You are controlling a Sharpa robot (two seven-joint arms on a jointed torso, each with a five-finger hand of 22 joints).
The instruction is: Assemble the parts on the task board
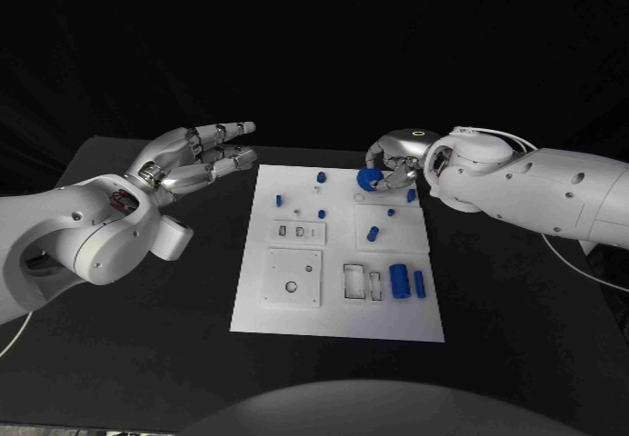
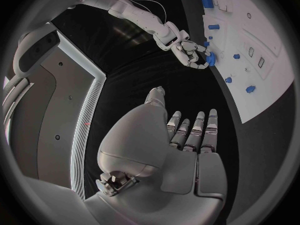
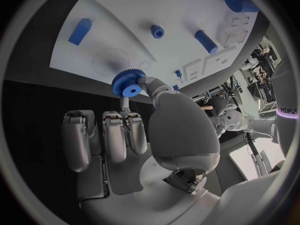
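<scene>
The white task board point(image 1: 341, 318) lies in the middle of the black table. My right hand point(image 1: 397, 162) hovers over the board's far edge and pinches a blue gear point(image 1: 371, 178) between thumb and a finger. In the right wrist view the gear point(image 3: 128, 83) sits at the fingertips just above the board point(image 3: 119, 20), with the other fingers curled in. My left hand point(image 1: 196, 159) is raised off the board's far left corner, fingers spread and holding nothing. The left wrist view shows the left hand point(image 2: 187, 135), and beyond it the right hand point(image 2: 187, 52) with the gear point(image 2: 211, 60).
Several blue parts are on the board: a peg point(image 1: 278, 198) at far left, another point(image 1: 321, 176) by the far edge, one point(image 1: 373, 233) mid-board, and two cylinders point(image 1: 398, 282) point(image 1: 420, 283) at near right. Rectangular recesses point(image 1: 356, 282) lie beside them. Black table surrounds the board.
</scene>
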